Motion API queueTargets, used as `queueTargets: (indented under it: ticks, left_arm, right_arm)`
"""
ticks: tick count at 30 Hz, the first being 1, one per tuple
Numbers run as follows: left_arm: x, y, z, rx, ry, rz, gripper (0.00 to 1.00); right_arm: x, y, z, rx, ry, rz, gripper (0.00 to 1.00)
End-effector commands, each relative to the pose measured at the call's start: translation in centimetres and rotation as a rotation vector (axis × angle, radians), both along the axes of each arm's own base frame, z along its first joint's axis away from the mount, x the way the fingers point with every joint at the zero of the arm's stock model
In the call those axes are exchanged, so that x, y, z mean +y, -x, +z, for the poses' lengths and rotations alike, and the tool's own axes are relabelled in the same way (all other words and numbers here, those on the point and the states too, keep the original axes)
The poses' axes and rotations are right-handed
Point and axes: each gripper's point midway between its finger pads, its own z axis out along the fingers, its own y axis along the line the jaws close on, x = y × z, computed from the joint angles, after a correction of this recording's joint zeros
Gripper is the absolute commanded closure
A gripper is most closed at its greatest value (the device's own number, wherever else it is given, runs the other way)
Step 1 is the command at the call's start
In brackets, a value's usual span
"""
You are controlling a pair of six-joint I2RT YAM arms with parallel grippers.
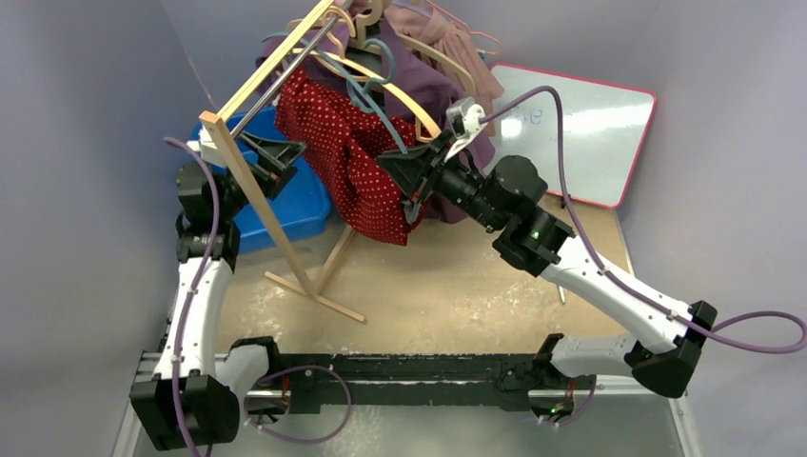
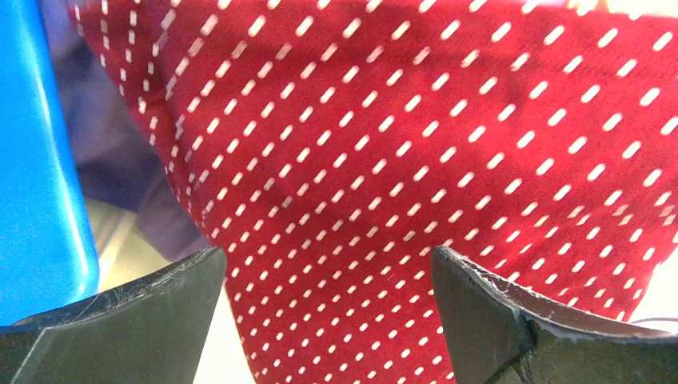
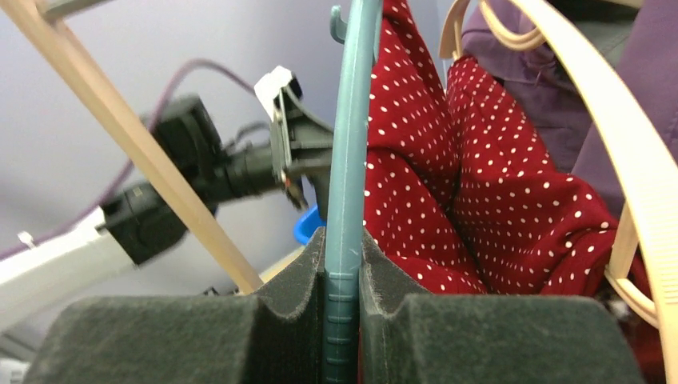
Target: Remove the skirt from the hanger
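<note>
A red skirt with white dots [image 1: 357, 157] hangs from a grey-blue plastic hanger [image 1: 376, 100] held off the wooden rack's rail. My right gripper [image 1: 411, 171] is shut on the hanger's arm [image 3: 345, 200], with the skirt [image 3: 480, 184] draped just to its left. My left gripper [image 1: 290, 154] is open at the skirt's left edge. In the left wrist view the skirt [image 2: 400, 160] fills the gap between the two fingers [image 2: 160, 312], close in front; I cannot tell whether they touch the cloth.
A blue bin [image 1: 285, 190] sits behind the rack's left post. Purple and pink garments [image 1: 438, 67] on beige hangers [image 3: 624, 144] hang behind the skirt. A whiteboard [image 1: 590, 124] leans at the back right. The rack's foot [image 1: 314, 290] lies on the table.
</note>
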Motion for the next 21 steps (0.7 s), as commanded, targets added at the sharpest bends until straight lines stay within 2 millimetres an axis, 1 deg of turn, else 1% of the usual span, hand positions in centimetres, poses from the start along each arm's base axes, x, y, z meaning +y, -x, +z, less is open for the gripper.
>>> queueTargets:
  ticks: [1,2,4,6,9,12,15,18,21]
  left_arm:
    - [2.6,-0.3,5.1,-0.119,-0.256,0.129,0.00]
    - [3.5,-0.2,5.5,-0.108,-0.328,0.170,0.00]
    - [5.3,0.5,5.1,-0.064,-0.481,0.237,0.00]
    - [5.6,1.1,5.5,-0.096,-0.530,0.245,0.00]
    - [4.3,1.6,5.2,-0.141,-0.509,0.184,0.00]
    - [2.3,2.1,5.3,-0.203,-0.431,0.085,0.00]
    - [0.6,2.6,6.1,-0.280,-0.397,-0.005,0.00]
    - [-0.7,3.5,7.1,-0.349,-0.384,-0.087,0.00]
    - [-1.7,4.1,7.6,-0.404,-0.324,-0.141,0.00]
  right_arm:
    - [-1.9,3.5,6.9,-0.204,-0.090,0.078,1.00]
    - [-1.8,3.5,5.9,-0.195,-0.045,0.081,1.00]
    - [-2.2,3.2,4.0,-0.173,0.030,0.057,1.00]
    - [-2.9,2.6,2.6,-0.146,0.084,0.016,1.00]
    - [-3.3,2.8,1.6,-0.172,0.157,0.035,1.00]
    - [-3.4,2.8,0.5,-0.177,0.229,0.082,1.00]
    - [-3.9,2.8,-0.6,-0.174,0.262,0.170,1.00]
    - [-5.0,2.1,-1.4,-0.149,0.265,0.170,1.00]
    - [-4.8,2.5,-1.6,-0.148,0.263,0.205,1.00]
